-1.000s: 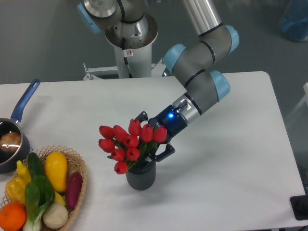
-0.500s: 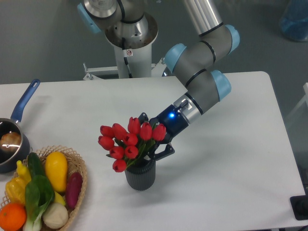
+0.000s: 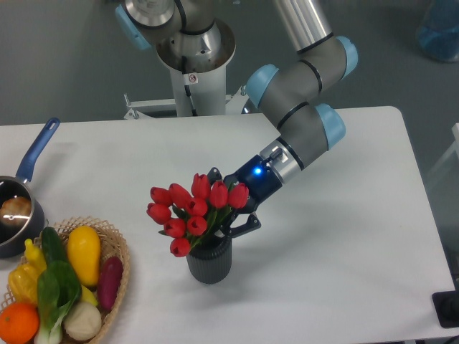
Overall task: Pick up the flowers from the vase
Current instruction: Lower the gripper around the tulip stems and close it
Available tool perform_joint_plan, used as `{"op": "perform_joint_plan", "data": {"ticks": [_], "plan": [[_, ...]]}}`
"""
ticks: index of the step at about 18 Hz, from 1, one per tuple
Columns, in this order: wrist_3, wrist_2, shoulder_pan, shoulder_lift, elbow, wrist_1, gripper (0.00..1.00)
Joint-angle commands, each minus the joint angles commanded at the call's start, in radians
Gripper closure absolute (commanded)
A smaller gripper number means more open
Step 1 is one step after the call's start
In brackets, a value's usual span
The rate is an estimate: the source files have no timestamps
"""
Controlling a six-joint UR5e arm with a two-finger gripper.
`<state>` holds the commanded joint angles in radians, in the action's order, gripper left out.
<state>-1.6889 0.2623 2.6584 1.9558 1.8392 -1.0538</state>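
Claw at the tulip bunch, just above the vase mouth

The claw point(image 3: 228, 213) reaches in from the right, one finger showing behind the blooms and one just above the vase point(image 3: 209, 261) rim; the flowers point(image 3: 192, 211) hide the gap between, so I cannot tell whether it has clamped on the stems. The flowers stand in the vase near the middle of the surface point(image 3: 344, 236), leaning left. They look light and soft, blooms easily crushed, so hold belongs low on the bundled stems. The vase may tip if the stems drag. A basket point(image 3: 113, 244) of vegetables and a pot point(image 3: 21, 208) sit far left.
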Motion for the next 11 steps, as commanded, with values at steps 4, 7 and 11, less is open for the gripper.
{"op": "perform_joint_plan", "data": {"ticks": [4,7,11], "plan": [[0.0,-0.003,0.005,0.0,0.0,0.0,0.46],[0.002,-0.003,0.006,-0.003,-0.002,-0.002,0.46],[0.017,-0.025,0.014,-0.017,0.0,-0.003,0.46]]}}
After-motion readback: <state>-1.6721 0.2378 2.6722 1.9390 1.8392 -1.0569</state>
